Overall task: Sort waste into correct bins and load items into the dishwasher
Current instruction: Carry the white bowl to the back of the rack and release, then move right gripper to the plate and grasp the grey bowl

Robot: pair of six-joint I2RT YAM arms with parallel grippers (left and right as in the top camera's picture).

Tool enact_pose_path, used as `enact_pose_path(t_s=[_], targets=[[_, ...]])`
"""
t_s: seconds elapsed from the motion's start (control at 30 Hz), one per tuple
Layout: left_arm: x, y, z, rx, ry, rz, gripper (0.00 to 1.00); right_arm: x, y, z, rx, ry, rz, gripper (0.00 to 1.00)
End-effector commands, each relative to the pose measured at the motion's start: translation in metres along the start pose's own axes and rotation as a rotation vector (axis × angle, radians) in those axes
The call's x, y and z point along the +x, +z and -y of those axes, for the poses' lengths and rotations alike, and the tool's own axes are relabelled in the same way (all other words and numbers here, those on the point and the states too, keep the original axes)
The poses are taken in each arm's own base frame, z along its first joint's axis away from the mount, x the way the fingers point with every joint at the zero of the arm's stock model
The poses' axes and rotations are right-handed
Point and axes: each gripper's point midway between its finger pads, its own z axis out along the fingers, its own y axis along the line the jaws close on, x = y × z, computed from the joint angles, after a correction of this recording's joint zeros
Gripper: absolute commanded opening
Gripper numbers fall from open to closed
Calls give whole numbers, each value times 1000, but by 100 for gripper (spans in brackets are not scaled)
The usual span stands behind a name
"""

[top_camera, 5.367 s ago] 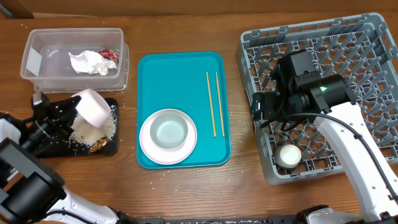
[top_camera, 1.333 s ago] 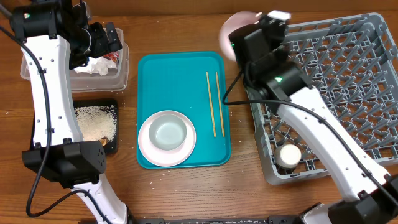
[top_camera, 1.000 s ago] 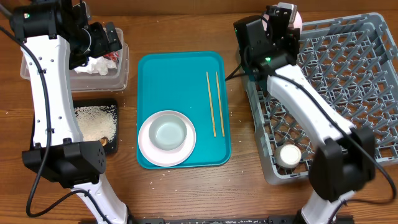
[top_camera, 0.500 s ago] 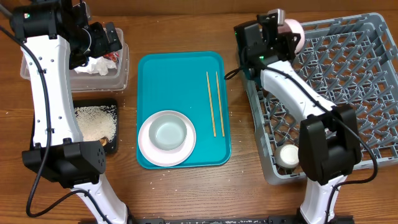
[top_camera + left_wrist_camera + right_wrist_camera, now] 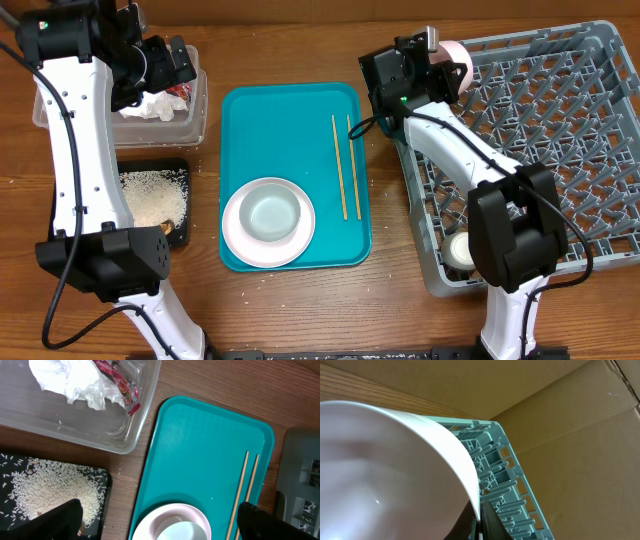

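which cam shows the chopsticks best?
Overhead: both chopsticks lie full length on the teal tray. Left wrist shows them too, but with the lower ends cut off. Right wrist shows none of them.

- One clear plastic tub (image 5: 75, 425), one glossy black tray (image 5: 100, 477), one teal tray (image 5: 290, 130), one grey lattice dish rack (image 5: 560, 120).
- One round white plate (image 5: 232, 235), two pale pinkish bowls (image 5: 270, 215) (image 5: 458, 52), one small white cup (image 5: 460, 250).
- Two thin wooden chopsticks (image 5: 339, 165).
- One crumpled white tissue (image 5: 70, 380), one red-and-white wrapper (image 5: 117, 382).
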Motion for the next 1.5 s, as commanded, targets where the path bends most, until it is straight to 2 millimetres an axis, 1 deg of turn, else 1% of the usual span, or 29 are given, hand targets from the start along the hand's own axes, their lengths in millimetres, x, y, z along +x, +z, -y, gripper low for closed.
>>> enact_pose_path(t_s=[0.0,0.17,0.23,0.27,0.3,0.37,0.43,0.47,0.5,0.53,0.57,0.63,0.67,0.77,0.87,0.97,1.03,1.07,1.13,1.2,1.27,1.3,1.33,1.37,1.4,1.43,1.47], targets=[[-3,-6,-2,-4,15,21,100,5,2,-1,8,-6,-11,4],[-3,-6,-2,-4,15,21,100,11,-4,-7,-17,-69,-20,4],[-3,-6,-2,-4,15,21,100,11,-14,-11,-28,-98,-9,4],[-3,-6,-2,-4,15,21,100,11,-17,-13,-31,-104,-5,6],[-3,-6,-2,-4,15,21,100,10,-20,-14,-33,-107,1,12],[-3,-6,-2,-4,15,21,100,9,-26,-17,-40,-114,13,18],[-3,-6,-2,-4,15,21,100,6,-35,-20,-39,-120,31,37],[-3,-6,-2,-4,15,21,100,5,-39,-20,-32,-122,38,52],[-3,-6,-2,-4,15,21,100,4,-41,-19,-22,-122,44,64],[-3,-6,-2,-4,15,21,100,3,-43,-17,-10,-119,50,74],[-3,-6,-2,-4,15,21,100,1,-45,-15,5,-115,56,83],[-3,-6,-2,-4,15,21,100,-3,-51,-9,34,-105,68,94],[-3,-6,-2,-4,15,21,100,-6,-54,-6,35,-97,75,98],[-3,-6,-2,-4,15,21,100,-17,-67,-2,-16,-59,102,98],[-3,-6,-2,-4,15,21,100,-31,-90,-6,-175,-9,141,98],[-3,-6,-2,-4,15,21,100,-44,-124,-14,-402,54,189,100],[-3,-6,-2,-4,15,21,100,-48,-156,-23,-600,95,204,100],[-3,-6,-2,-4,15,21,100,-46,-174,-28,-715,102,201,100],[-3,-6,-2,-4,15,21,100,-35,-213,-40,-964,79,170,100],[-3,-6,-2,-4,15,21,100,-15,-253,-49,-1222,45,90,100],[-3,-6,-2,-4,15,21,100,7,-286,-57,-1430,15,-24,100],[-3,-6,-2,-4,15,21,100,18,-298,-61,-1506,21,-107,100],[-3,-6,-2,-4,15,21,100,26,-304,-65,-1543,25,-163,99],[-3,-6,-2,-4,15,21,100,35,-308,-71,-1571,29,-216,92],[-3,-6,-2,-4,15,21,100,43,-312,-78,-1591,35,-262,89],[-3,-6,-2,-4,15,21,100,52,-315,-87,-1603,40,-302,85],[-3,-6,-2,-4,15,21,100,62,-316,-98,-1596,55,-344,79]])
